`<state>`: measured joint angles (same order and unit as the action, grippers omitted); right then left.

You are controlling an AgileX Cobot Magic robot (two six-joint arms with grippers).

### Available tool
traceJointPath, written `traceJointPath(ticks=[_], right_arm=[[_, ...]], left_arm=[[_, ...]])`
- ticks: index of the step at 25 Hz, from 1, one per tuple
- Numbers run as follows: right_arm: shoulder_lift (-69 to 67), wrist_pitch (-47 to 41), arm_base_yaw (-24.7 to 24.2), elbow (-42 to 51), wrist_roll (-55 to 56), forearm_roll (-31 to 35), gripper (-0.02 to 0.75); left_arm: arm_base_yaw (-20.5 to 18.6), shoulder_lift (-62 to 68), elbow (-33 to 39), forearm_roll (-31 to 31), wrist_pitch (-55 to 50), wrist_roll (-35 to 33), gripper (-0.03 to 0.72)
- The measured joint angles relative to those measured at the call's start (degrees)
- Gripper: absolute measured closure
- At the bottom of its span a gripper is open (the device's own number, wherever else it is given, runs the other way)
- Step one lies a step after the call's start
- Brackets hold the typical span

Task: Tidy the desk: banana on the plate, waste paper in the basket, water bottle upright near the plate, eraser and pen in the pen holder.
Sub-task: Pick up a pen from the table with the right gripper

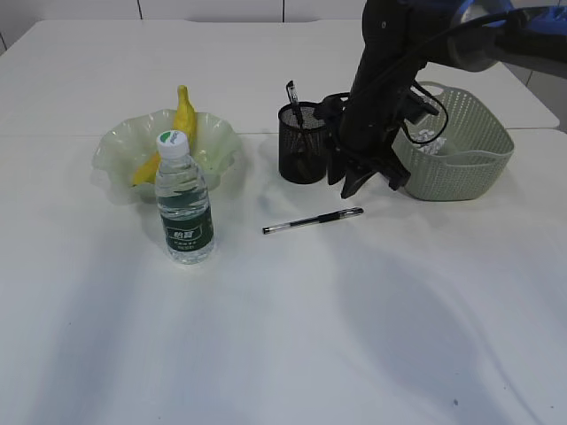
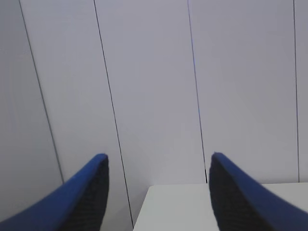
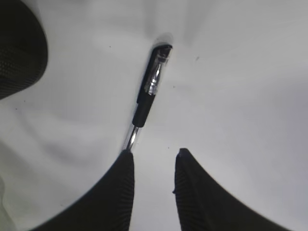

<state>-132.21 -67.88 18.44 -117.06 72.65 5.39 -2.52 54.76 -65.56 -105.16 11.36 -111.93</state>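
Picking up the loose pen [image 1: 313, 220] looks like your step in hand, since the banana [image 1: 174, 133] already lies on the plate [image 1: 120, 146], the water bottle [image 1: 184, 202] stands upright just near of it, and something pale, likely the waste paper [image 1: 430, 142], shows inside the basket [image 1: 469, 155]. You cannot see the eraser from these views, so check the pen holder [image 1: 302, 143] for it later; one pen-like item already stands inside. Your right gripper [image 3: 154, 163] hovers above the desk [image 1: 354, 336] between holder and basket, its jaws parted a little with nothing between them, and the wrist view shows the pen running away from the gap, its barrel passing just beside one fingertip. Shift the jaws sideways so the barrel sits centred, and turn the wrist so the fingers close across the pen, not along it. Aim for the dark grip section, which should slip less than the clear barrel. Come down until the tips nearly touch the desk before closing, because the pen lies flat and could roll away. Your left gripper [image 2: 159, 192] is parked off the desk with its jaws wide apart and empty; leave it there.
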Motion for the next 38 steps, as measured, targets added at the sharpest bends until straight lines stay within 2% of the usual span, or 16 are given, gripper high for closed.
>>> traceJointPath(ticks=[6, 21, 28, 38], right_arm=[[-0.13, 4.23, 0.00, 0.00, 0.65, 0.00, 0.519], [-0.68, 4.81, 0.00, 0.00, 4.97, -3.63, 0.518], [-2.89, 5.15, 0.00, 0.00, 5.08, -0.30, 0.518], [-4.88, 5.48, 0.00, 0.00, 5.08, 0.69, 0.518]], left_arm=[[0.00, 0.00, 0.00, 0.00, 0.00, 0.00, 0.224], [0.00, 0.00, 0.00, 0.00, 0.03, 0.00, 0.232], [0.00, 0.00, 0.00, 0.00, 0.13, 0.00, 0.233], [0.00, 0.00, 0.00, 0.00, 1.57, 0.00, 0.234]])
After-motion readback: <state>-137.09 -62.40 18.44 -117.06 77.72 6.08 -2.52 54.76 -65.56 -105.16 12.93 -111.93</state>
